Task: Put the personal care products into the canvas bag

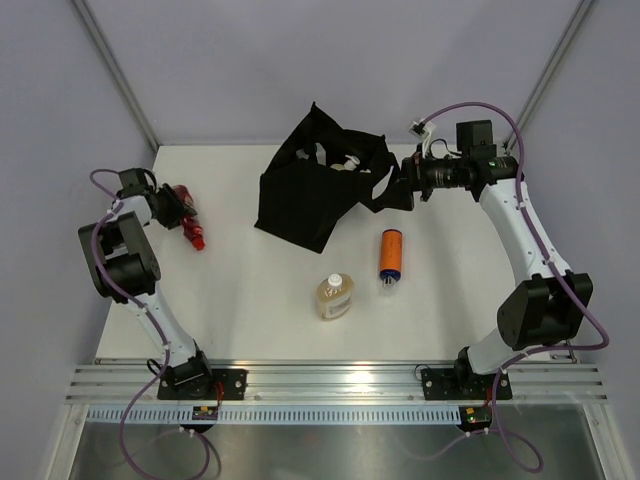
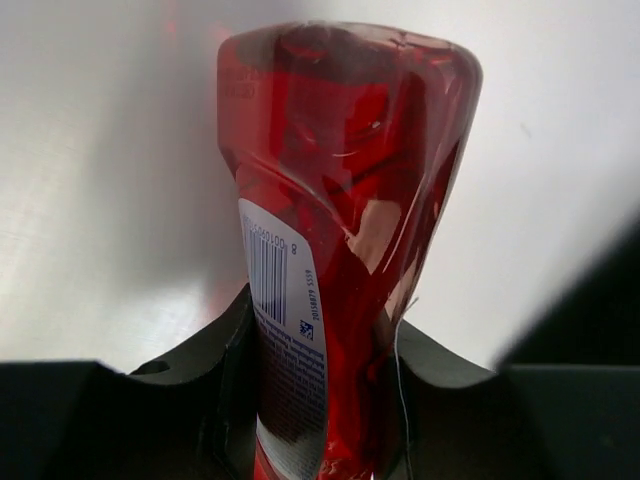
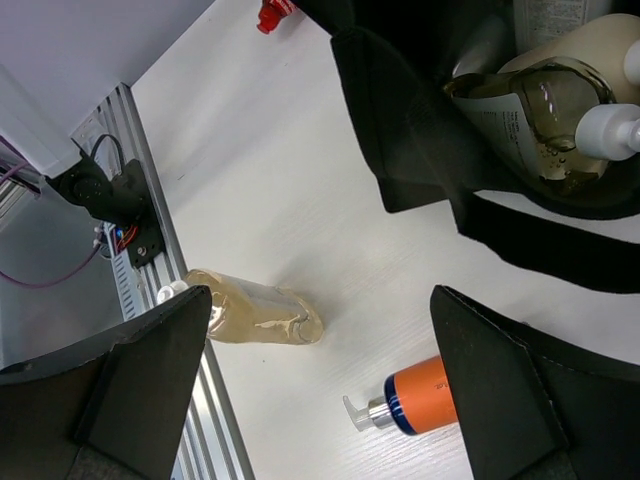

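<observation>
The left end effector is clamped on the red bottle. The bottle stands out past the fingertips, its barcode label toward the wrist camera, with bare tabletop beyond it. From above, the bottle's capped end points away from this end effector, toward the near side. Everything else lies well off to its right. The right end effector has its fingers spread wide apart and holds nothing; tabletop and parts of two bottles show between them. The canvas bag sits just ahead of its fingertips, mouth open, with a black strap crossing close in front of one finger. Inside the bag, just past that strap, lies a clear amber bottle with a white cap, a pale bottle beside it. Below this end effector, on the tabletop, the orange bottle lies on its side just beside the same finger. Another amber bottle lies on its side near the other finger.
</observation>
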Robot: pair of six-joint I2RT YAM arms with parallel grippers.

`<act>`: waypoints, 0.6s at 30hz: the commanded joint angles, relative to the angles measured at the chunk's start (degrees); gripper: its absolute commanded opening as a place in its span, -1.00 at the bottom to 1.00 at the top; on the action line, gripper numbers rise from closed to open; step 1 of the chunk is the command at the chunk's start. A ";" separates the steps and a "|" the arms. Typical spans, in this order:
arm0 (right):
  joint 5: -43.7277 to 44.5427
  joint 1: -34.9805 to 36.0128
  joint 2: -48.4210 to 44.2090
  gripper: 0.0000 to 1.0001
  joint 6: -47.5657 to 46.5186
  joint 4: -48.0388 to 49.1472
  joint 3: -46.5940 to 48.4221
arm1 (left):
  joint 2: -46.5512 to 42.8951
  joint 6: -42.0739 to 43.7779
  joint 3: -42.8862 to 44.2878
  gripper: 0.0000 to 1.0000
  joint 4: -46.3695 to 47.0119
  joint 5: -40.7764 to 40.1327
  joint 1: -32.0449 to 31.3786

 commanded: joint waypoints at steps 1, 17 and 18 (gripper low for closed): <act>-1.22 -0.46 -3.90 0.99 0.74 2.09 -1.84 | -2.74 -5.90 -6.44 -1.00 5.87 18.70 -1.10; 1.33 -1.16 -8.47 0.99 1.01 2.36 -6.15 | -20.56 -27.69 -33.14 -1.00 43.38 37.34 -2.51; 1.68 -1.33 -8.56 0.99 0.92 2.18 -6.06 | -21.89 -29.61 -34.47 -1.00 45.07 37.70 -2.51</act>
